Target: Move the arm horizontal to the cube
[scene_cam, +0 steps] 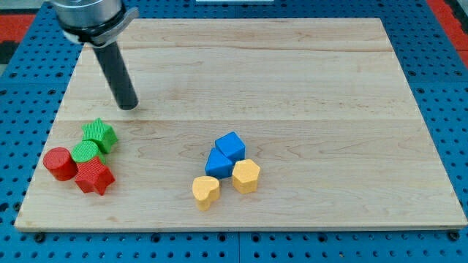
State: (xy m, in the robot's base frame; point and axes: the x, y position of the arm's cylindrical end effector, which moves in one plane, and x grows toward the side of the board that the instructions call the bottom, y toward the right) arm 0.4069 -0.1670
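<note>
My tip [129,106] rests on the wooden board [292,73] at the upper left, just above and to the right of the green star [100,134]. A blue cube [231,146] sits near the board's middle bottom, well to the right of and below the tip. It touches a second blue block [217,163]. A yellow hexagonal block [246,176] and a yellow heart-shaped block [206,191] lie just below the blue pair.
A green cylinder [85,153], a red cylinder [60,164] and a red star [94,177] cluster with the green star at the board's lower left. A blue perforated table [439,44] surrounds the board.
</note>
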